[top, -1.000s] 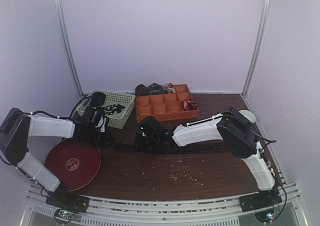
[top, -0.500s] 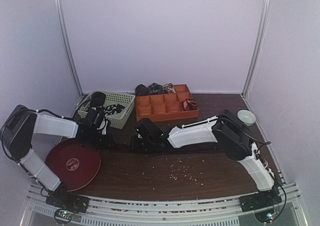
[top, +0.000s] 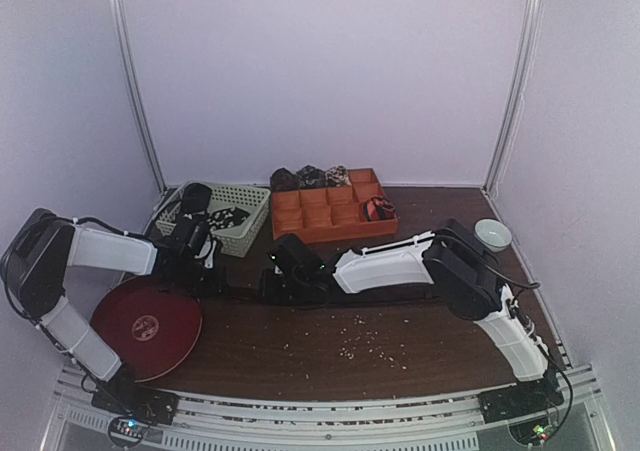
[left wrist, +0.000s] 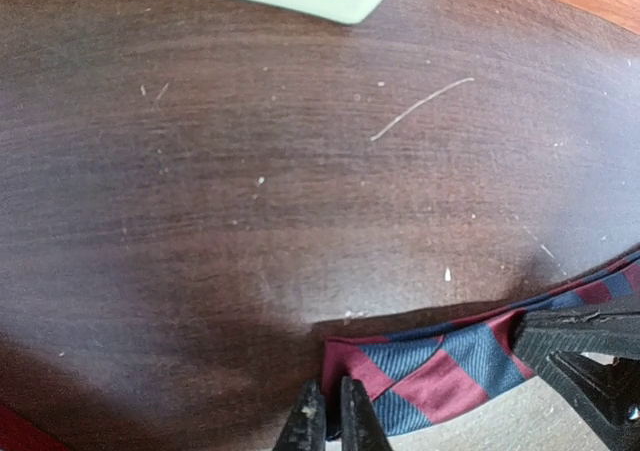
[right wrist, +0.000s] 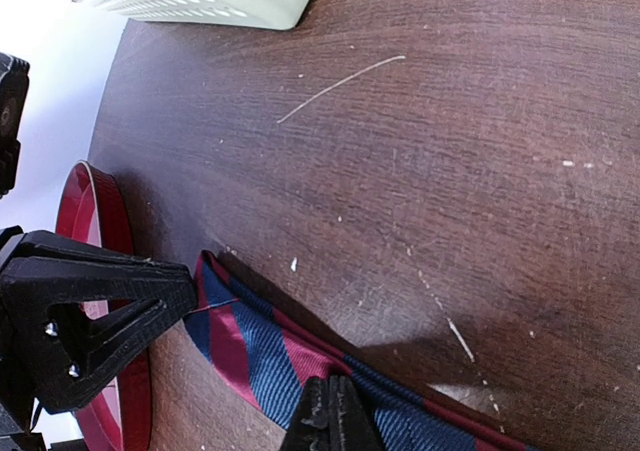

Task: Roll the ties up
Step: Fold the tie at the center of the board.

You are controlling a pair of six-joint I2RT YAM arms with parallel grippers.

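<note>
While your left pincer (left wrist: 326,423) pinches the flat end of the red-and-blue striped tie (left wrist: 440,366), your right pincer (right wrist: 330,416) is pressed together on its woven band, over the dark wooden table (left wrist: 250,191).

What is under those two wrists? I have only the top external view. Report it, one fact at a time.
Observer: A tie with diagonal red and blue stripes. From above it only reads as a dark strip.
Operator: Give me the left side.
Observer: The left fingers are pinched together on the very end of the tie.
Operator: Now the right.
Observer: The right fingers are shut on the same tie, a little further along the strip from that end.
</note>
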